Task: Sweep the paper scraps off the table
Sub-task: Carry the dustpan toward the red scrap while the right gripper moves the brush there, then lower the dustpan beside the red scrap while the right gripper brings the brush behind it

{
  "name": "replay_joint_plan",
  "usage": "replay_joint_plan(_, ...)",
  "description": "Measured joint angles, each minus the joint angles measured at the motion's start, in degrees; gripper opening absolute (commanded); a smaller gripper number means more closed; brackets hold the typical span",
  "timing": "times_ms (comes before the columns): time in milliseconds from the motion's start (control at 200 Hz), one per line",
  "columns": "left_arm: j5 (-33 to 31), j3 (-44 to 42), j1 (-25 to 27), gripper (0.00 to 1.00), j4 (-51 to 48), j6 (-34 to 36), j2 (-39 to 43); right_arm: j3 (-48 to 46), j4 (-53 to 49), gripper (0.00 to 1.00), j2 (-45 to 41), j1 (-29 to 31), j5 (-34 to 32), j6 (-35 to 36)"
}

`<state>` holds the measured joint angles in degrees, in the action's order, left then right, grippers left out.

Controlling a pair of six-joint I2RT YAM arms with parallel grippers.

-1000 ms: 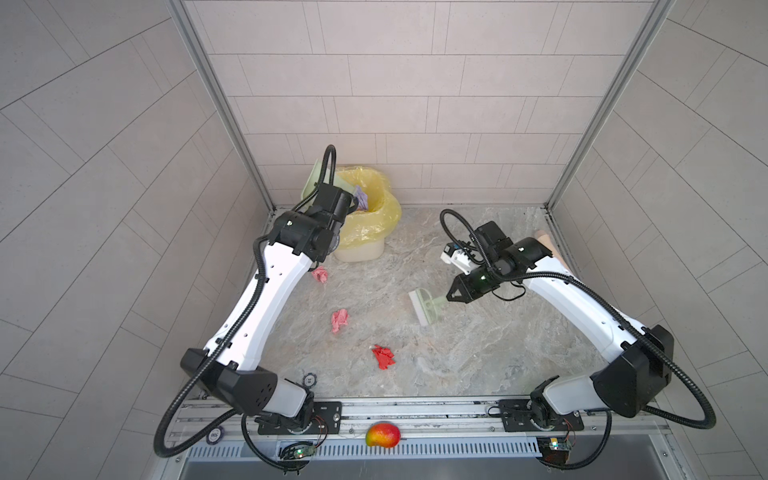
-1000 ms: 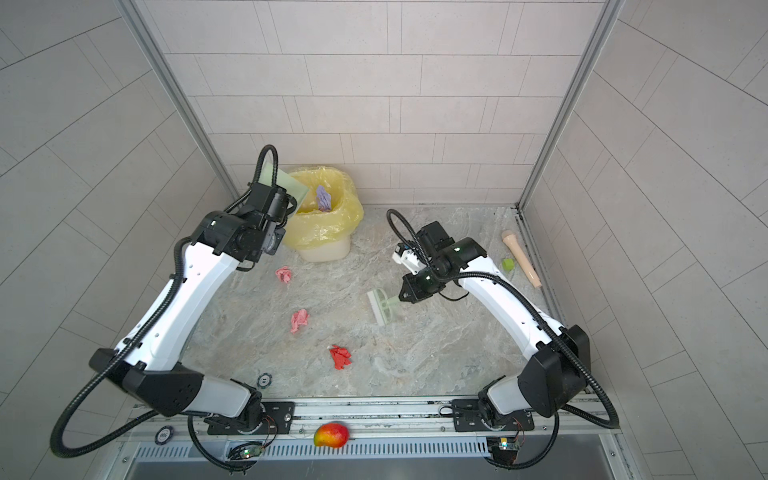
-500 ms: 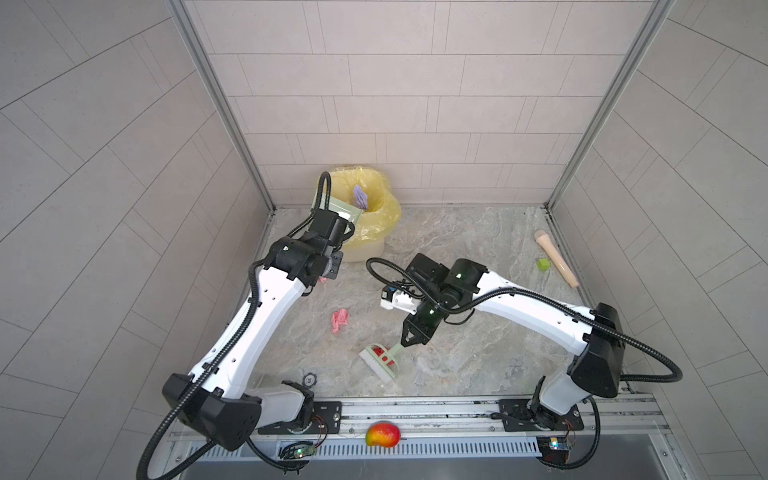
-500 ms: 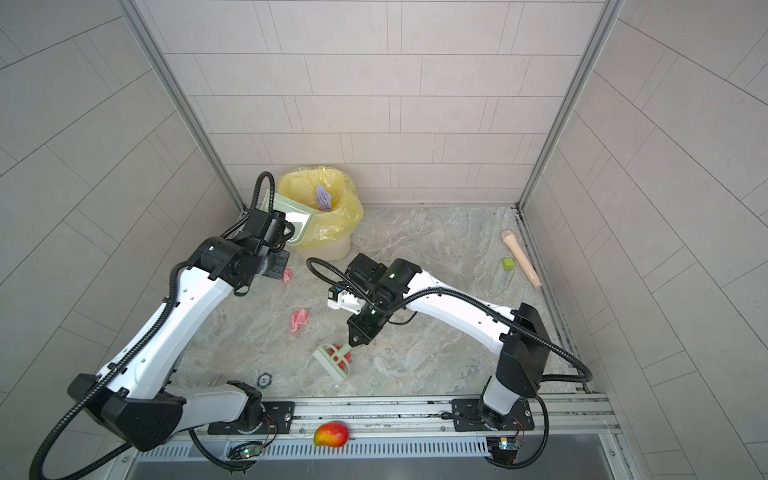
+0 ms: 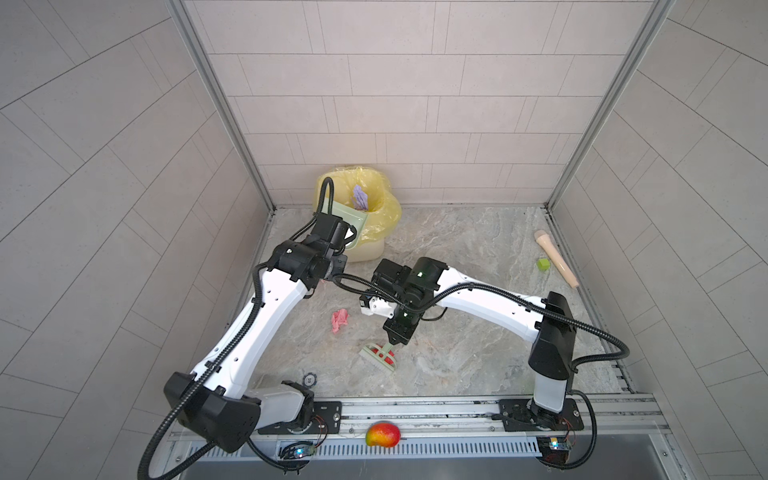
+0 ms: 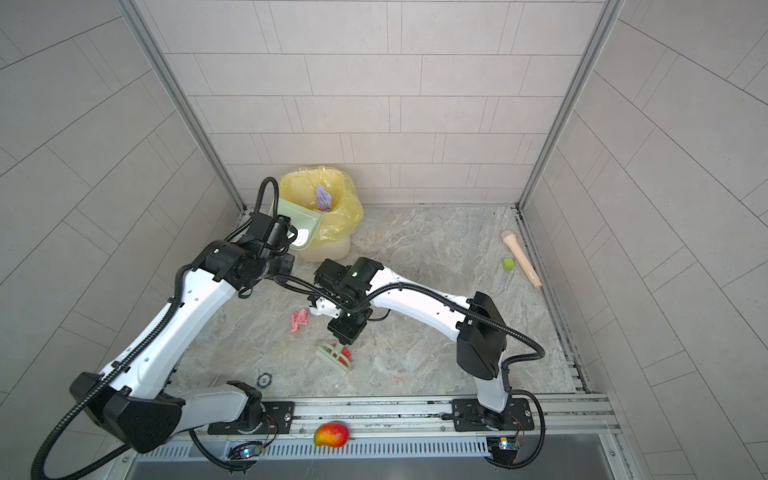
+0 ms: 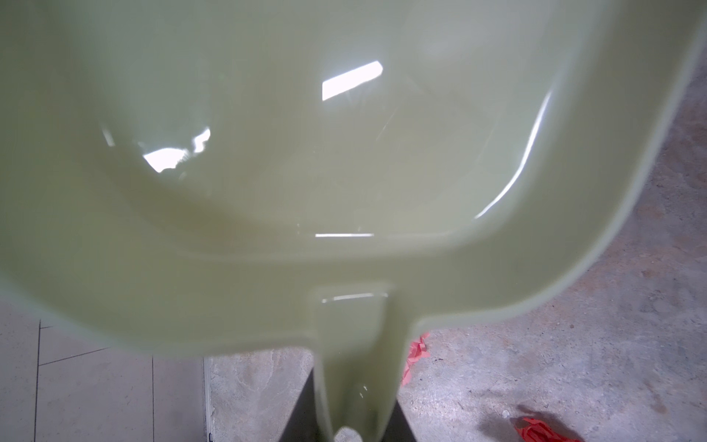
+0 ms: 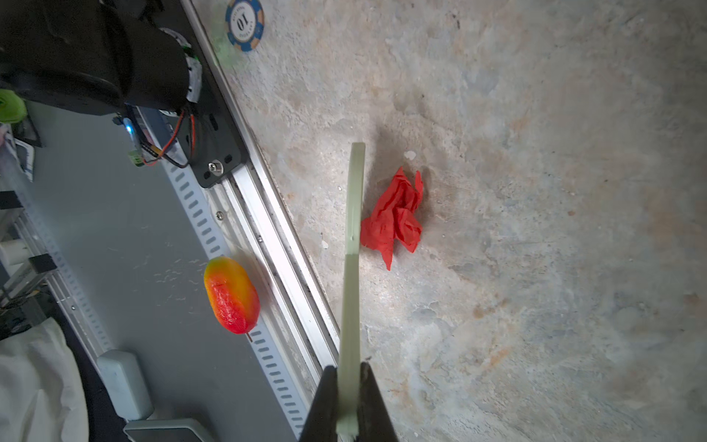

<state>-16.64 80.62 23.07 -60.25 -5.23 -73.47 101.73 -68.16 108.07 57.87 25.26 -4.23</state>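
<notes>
My right gripper (image 5: 397, 337) (image 8: 348, 405) is shut on the handle of a pale green brush (image 5: 377, 358) (image 8: 354, 214). The brush head stands on the table (image 5: 465, 249) against a red paper scrap (image 8: 396, 218) (image 6: 346, 354). A pink scrap (image 5: 340, 321) (image 6: 299, 320) lies to its left. My left gripper (image 6: 286, 240) (image 7: 354, 424) is shut on the handle of a pale green dustpan (image 5: 353, 217) (image 7: 306, 153), held over the bin's near rim. The left wrist view shows the red scrap (image 7: 415, 354) below the pan. A lavender scrap (image 5: 360, 198) lies in the bin.
A bin with a yellow bag (image 5: 382, 208) stands at the back left. A green cube (image 5: 542, 264) and a beige stick (image 5: 557, 258) lie by the right rail. A poker chip (image 5: 309, 379) sits front left. A mango (image 5: 382, 434) rests on the front rail.
My right arm swung from the middle right to the front centre and set the brush down beside the red scrap. The left arm brought the dustpan lower and nearer.
</notes>
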Motion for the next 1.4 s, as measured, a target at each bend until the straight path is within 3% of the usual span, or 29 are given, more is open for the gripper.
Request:
replay_joint_plan(280, 0.55, -1.18, 0.00, 0.00, 0.04, -0.42, 0.09, 1.97, -4.52, 0.00, 0.35, -0.92, -8.81, 1.79)
replay_joint_plan(656, 4.20, -4.48, 1.49, 0.00, -0.02, -2.99, 0.68, 1.99, -5.60, 0.00, 0.35, -8.68, -14.56, 2.40)
replay_joint_plan(951, 7.13, -8.35, 6.23, 0.00, -0.66, -6.88, 1.07, 1.57, -6.05, 0.00, -0.61, -12.33, -16.70, 2.97)
replay_joint_plan(1401, 13.66, -15.47, 17.81, 0.00, -3.04, -16.90, -0.74, -2.36, -10.45, 0.00, -11.69, -18.99, -15.87, 3.43)
